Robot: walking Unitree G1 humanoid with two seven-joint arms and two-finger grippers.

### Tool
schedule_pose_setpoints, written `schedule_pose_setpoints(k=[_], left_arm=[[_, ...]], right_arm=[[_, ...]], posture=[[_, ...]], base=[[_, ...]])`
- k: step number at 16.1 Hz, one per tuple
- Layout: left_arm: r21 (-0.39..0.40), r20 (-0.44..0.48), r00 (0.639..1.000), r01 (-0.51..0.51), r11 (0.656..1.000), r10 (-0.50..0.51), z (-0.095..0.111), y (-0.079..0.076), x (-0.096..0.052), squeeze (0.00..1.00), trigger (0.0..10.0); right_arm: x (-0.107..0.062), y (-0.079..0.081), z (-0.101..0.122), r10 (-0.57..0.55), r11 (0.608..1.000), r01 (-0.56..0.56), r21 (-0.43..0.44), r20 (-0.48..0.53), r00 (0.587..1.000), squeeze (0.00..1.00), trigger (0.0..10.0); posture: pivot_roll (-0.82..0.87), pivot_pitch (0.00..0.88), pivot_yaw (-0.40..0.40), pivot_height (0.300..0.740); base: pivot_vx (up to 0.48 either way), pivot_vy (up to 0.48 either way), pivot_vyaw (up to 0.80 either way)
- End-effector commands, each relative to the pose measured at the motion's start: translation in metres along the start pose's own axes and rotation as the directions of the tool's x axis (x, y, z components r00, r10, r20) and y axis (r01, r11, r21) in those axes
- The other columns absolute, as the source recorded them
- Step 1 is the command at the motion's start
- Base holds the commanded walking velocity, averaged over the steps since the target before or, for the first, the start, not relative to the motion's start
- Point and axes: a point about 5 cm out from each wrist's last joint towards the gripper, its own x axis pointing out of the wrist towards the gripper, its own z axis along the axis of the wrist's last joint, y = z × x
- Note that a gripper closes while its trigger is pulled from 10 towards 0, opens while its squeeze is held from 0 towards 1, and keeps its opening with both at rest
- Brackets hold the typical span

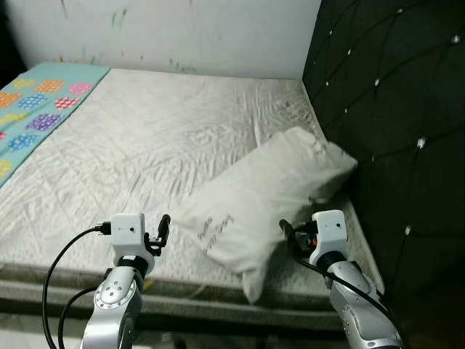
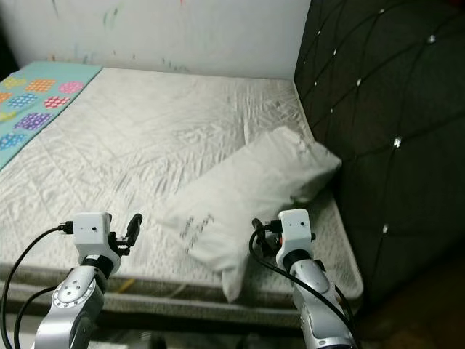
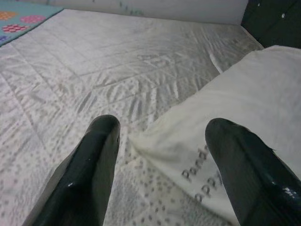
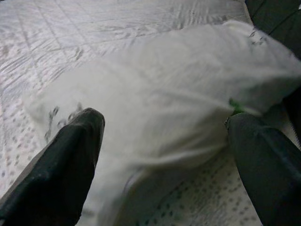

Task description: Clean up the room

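The left gripper (image 3: 162, 155) hovers low over the near edge of the mattress (image 1: 145, 145), its two black fingers (image 3: 89, 169) spread wide apart and holding nothing; between them, in the left wrist view, lies the near corner of the white pillow (image 1: 269, 196), printed with grey lettering, the pillow's tip lying just ahead of the gap. The right gripper (image 4: 164, 141) is raised at the pillow's other side, near the mattress's front right corner — its fingers (image 4: 61, 165) are also splayed wide, and the bulk of the pillow spreads across the space ahead of them, though no finger can be seen pressing into the cloth. The pillow lies slantwise on the bed, its far end up against the dark tufted headboard (image 1: 392, 109) that runs along the right, its near end at the front edge of the mattress, roughly between the two grippers. A small green scrap (image 4: 233, 106) shows at the pillow's side in the right wrist view; what it is cannot be told. The mattress is covered in a pale quilted sheet, creased in places, and at its far left corner lies a teal blanket (image 1: 36, 109) patterned with bright dotted patches. A light wall (image 1: 182, 29) with faint scribbled marks stands behind the bed, and black cables (image 1: 62, 269) loop from both wrists.
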Motion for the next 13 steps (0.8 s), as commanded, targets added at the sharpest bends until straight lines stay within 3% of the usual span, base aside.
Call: schedule_pose_setpoints(k=[1, 13], left_arm=[[0.011, -0.011, 1.000, 0.000, 1.000, 0.001, -0.0017, -0.0001, -0.0014, 0.00, 10.0], [0.004, -0.008, 1.000, -0.010, 1.000, 0.010, -0.0018, -0.0004, -0.0021, 0.00, 10.0]], right_arm=[[-0.0008, -0.0006, 0.0008, 0.007, 1.000, -0.007, -0.016, 0.006, 1.000, 0.00, 10.0], [0.0005, 0.0021, 0.0007, 0.060, 0.996, -0.059, -0.065, 0.018, 0.998, 0.00, 10.0]], posture=[[-0.12, 0.000, -0.023, 0.617], [-0.12, 0.000, -0.022, 0.613]], base=[[0.000, 0.000, 0.00], [0.000, 0.000, 0.00]])
